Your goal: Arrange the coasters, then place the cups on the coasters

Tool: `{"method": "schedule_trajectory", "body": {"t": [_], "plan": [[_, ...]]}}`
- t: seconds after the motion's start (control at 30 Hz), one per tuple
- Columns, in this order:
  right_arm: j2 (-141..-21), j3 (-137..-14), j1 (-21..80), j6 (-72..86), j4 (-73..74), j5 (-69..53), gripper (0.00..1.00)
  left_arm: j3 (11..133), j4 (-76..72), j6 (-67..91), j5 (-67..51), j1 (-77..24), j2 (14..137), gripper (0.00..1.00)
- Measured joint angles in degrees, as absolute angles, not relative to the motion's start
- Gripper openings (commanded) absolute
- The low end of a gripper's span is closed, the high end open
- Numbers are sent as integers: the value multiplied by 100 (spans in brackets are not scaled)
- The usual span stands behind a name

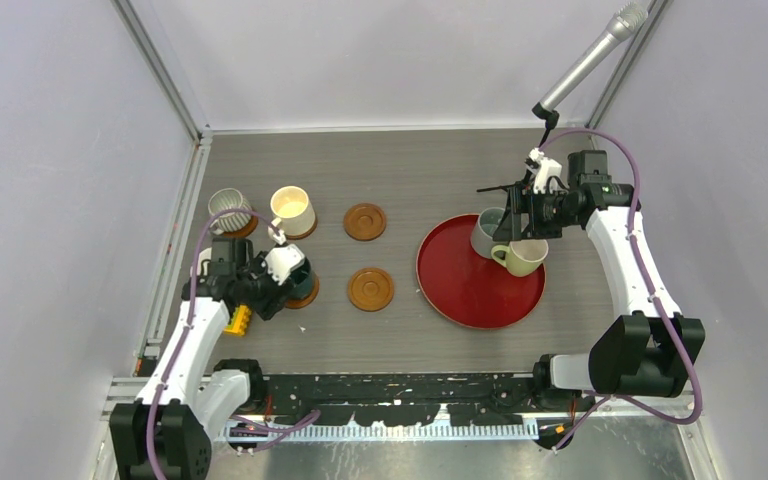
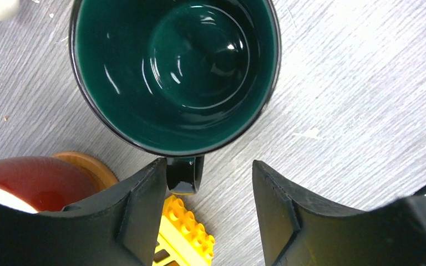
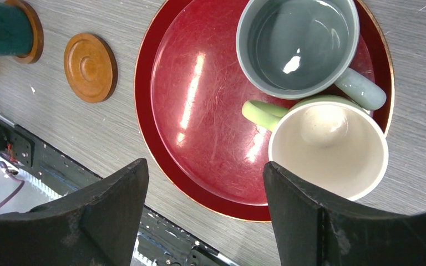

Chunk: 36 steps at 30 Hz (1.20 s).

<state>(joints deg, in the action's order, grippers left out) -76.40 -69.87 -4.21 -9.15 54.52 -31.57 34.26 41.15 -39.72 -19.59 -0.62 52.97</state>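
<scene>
**Top view.**
- Red tray (image 1: 460,295), on the table (image 1: 410,335). It holds two mugs: a grey-blue mug (image 1: 485,235) at its far edge and a pale green mug (image 1: 522,256) close against it at the tray's far right rim.
- Right tool (image 1: 512,220): hangs above these two mugs. Its spread cannot be judged from here.
- Far bare coaster (image 1: 365,221) and near bare coaster (image 1: 371,288): just beyond the tray's left rim, nothing on them.
- Further left of the tray: a cream mug (image 1: 293,211) and a ribbed mug (image 1: 228,208), each on its own coaster. A dark teal mug (image 1: 298,278) sits on a third, largely covered by the left tool (image 1: 285,268).
- Yellow brick (image 1: 239,319): far left of the tray, beside the left arm.
- Microphone (image 1: 600,50): overhead, beyond the tray's far right.

**Left wrist.**
- The dark teal mug (image 2: 177,72) is empty and upright.
- The left tool (image 2: 208,188) is spread. The mug's handle (image 2: 186,176) lies between the fingers, right against one finger (image 2: 138,210) and clear of the other (image 2: 280,205).
- A coaster edge (image 2: 91,166) and the yellow brick (image 2: 186,235) show below. The tray is out of frame.

**Right wrist.**
- The right tool (image 3: 204,166) is spread wide, pinching nothing, over the red tray (image 3: 199,138).
- The grey-blue mug (image 3: 297,47) is empty.
- The pale green mug (image 3: 327,147) has a cream inside and is empty. Its handle points in over the tray.
- The near bare coaster (image 3: 90,67) lies just off the tray's rim, and the dark teal mug (image 3: 0,27) on its coaster (image 3: 32,33) is beyond that.
</scene>
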Motion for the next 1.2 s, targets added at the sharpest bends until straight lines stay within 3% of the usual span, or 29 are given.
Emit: {"method": "schedule_trajectory", "body": {"t": [0.43,0.8,1.03,1.2], "plan": [[-7640,-6956,-421,-969,5457,-3162,80,3669,4978,-4401,-2324,-62,5096,54],[-7640,-6956,-421,-1017,5457,-3164,80,4171,5454,-4423,-2392,-62,5140,70],[-7679,-7054,-423,-1072,5588,-3159,80,5330,5940,-4519,-2670,-89,5461,77],[-7959,-7524,-497,-1295,5909,-3124,80,6479,5996,-4071,-2692,-670,6230,81]]}}
